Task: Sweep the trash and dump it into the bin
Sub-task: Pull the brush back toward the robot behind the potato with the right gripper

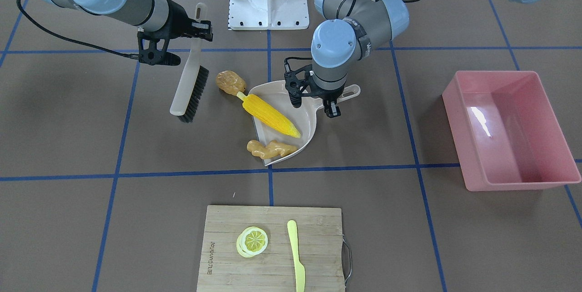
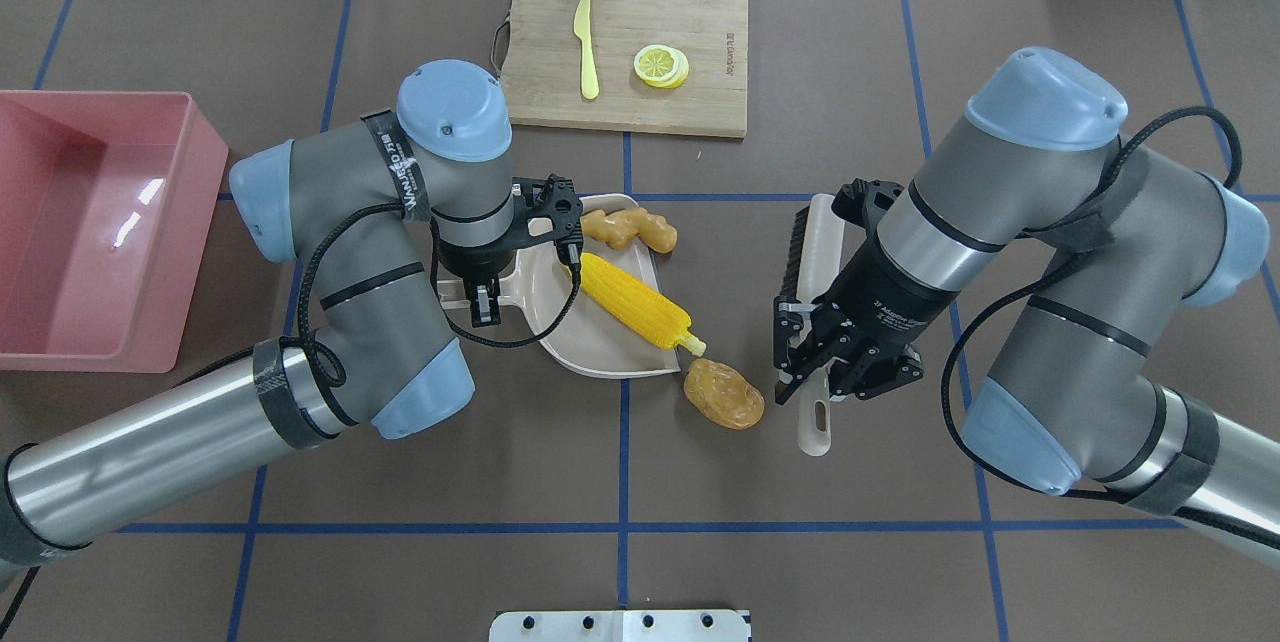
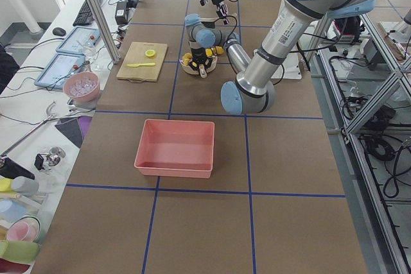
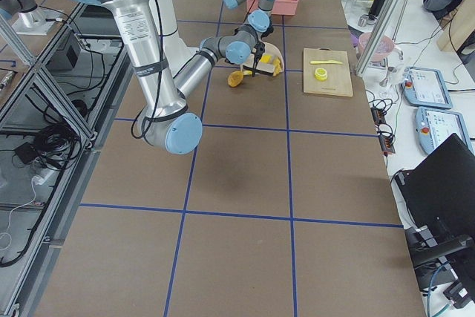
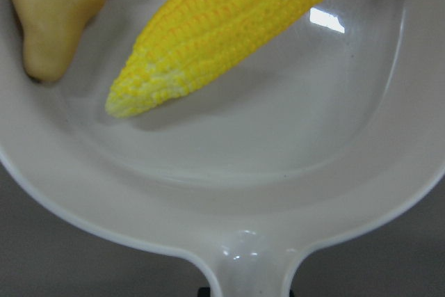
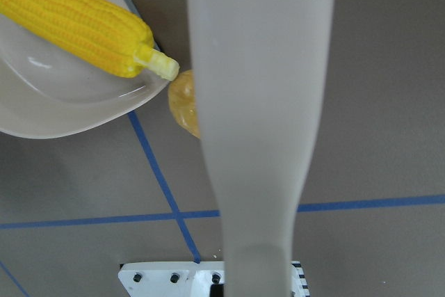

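Sweeping stage, with one piece not yet in the pan. Your right gripper (image 2: 812,362) is clamped on the handle of the brush (image 2: 818,252), and your left gripper (image 2: 485,297) is clamped on the handle of the dustpan (image 2: 600,350), whose mouth opens toward the brush. The corn cob (image 2: 635,302) lies slantwise in the pan with its stalk end poking over the lip. The ginger root (image 2: 630,227) lies across the lip at the far corner. The potato (image 2: 723,392) sits on the table just outside the near corner of the mouth, between pan and brush. Note the offset: the brush's long axis runs roughly parallel to the mouth with its bristles facing the pan, but the potato lies level with the handle, nearer the robot than the bristles. You would likely need to draw the brush back before sweeping. The bin (image 2: 90,222) stands well apart on the left arm's side.
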Action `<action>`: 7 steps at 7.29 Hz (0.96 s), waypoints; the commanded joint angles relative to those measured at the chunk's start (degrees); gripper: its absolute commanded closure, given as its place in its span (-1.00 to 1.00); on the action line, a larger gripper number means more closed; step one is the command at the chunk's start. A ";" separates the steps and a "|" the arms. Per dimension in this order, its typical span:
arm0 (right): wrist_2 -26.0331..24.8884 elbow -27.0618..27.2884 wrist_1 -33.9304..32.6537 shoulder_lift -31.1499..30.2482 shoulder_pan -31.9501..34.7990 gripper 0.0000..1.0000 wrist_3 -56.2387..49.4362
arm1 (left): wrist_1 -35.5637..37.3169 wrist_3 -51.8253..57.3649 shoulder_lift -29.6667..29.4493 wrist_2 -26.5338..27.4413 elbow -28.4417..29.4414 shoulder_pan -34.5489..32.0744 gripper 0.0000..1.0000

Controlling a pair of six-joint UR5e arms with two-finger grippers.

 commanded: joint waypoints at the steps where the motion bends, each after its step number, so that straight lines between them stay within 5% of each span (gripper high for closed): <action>1: -5.48 0.77 4.40 -1.72 -7.17 1.00 10.95 | -0.28 -0.04 0.18 0.00 -0.03 0.40 1.00; 7: -4.55 0.68 5.75 -4.10 -14.58 1.00 21.71 | -0.81 -0.04 1.68 0.00 -1.26 0.49 1.00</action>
